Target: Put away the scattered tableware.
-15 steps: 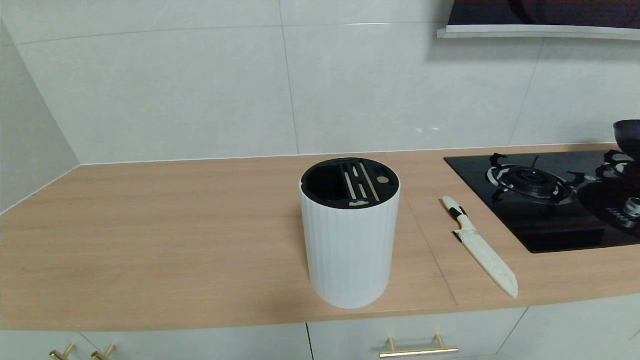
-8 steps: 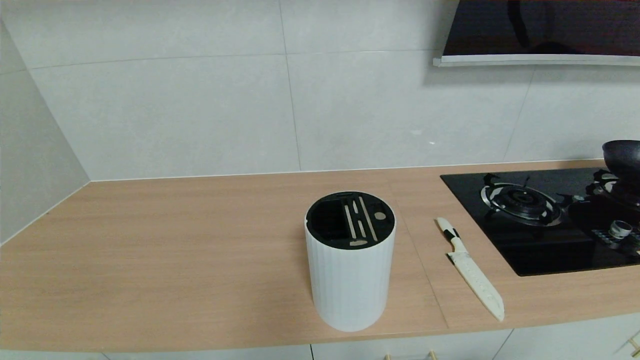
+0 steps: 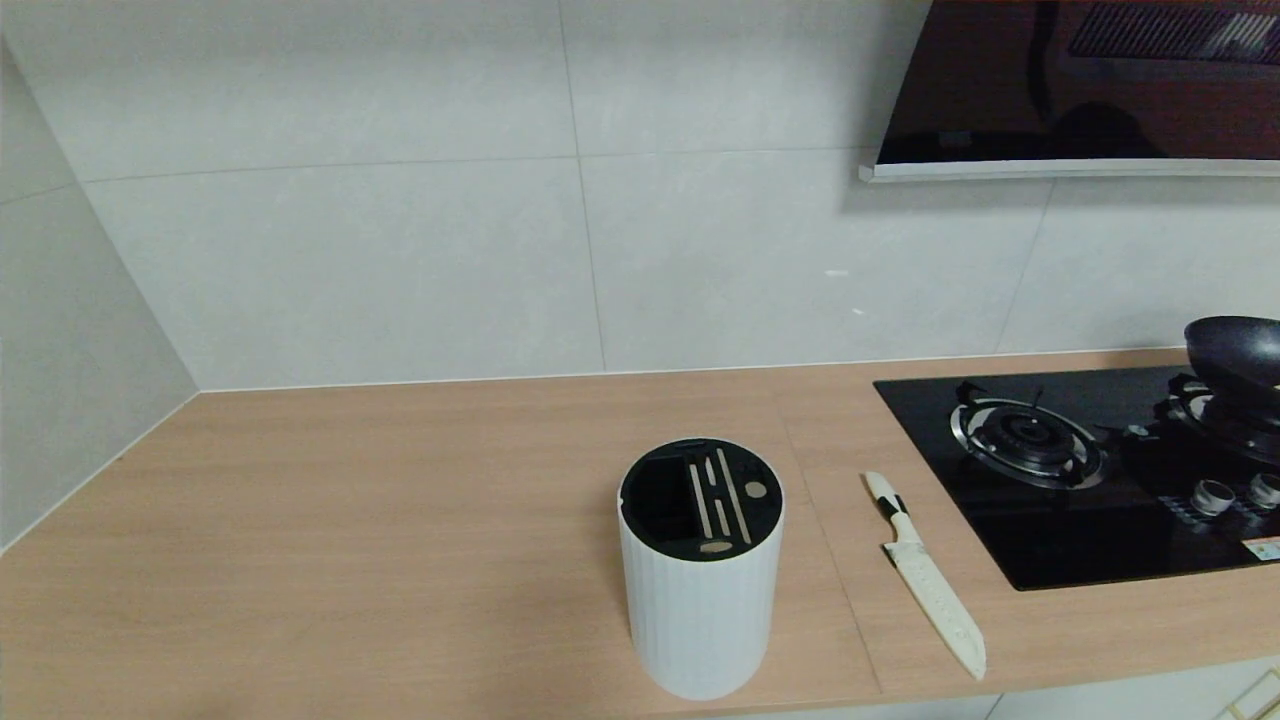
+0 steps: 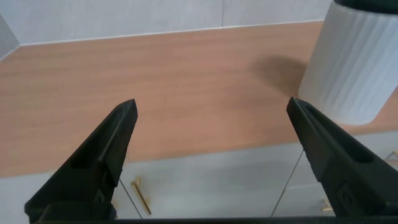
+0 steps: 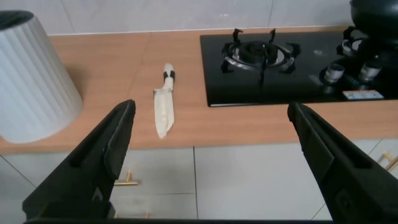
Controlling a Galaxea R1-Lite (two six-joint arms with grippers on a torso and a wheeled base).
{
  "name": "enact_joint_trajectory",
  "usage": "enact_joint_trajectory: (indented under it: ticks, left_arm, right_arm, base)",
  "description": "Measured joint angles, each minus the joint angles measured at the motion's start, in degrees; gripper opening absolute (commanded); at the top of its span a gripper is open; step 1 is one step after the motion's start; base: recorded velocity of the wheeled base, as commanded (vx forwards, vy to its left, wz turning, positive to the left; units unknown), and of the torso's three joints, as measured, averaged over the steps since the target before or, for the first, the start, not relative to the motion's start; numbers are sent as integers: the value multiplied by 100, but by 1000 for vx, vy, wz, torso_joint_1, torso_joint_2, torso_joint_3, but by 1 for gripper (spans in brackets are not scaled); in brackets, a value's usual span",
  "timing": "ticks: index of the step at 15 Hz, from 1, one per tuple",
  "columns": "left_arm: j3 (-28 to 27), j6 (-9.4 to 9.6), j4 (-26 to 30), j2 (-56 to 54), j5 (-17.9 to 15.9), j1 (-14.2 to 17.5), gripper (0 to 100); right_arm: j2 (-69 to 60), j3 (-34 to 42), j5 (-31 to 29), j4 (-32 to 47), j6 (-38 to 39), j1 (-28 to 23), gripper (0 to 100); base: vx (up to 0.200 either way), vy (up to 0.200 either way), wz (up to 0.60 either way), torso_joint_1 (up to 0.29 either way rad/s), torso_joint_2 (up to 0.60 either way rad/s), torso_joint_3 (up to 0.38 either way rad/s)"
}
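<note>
Nothing here can be read: no word, number or sign is legible. The only printed item is a small label on the near right corner of the black hob, which sits at the right end of the tabletop. The label's print is too small to make out.
</note>
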Motion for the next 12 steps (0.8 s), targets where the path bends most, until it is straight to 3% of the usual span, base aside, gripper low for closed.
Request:
enact_joint_trajectory:
  ticks: [12]
  left_arm:
    - [0,1,0,0,0,0,100]
  right_arm:
    - [2,0,27,0,-37,2,100]
  base:
    - [0,0,0,11,-22,-11]
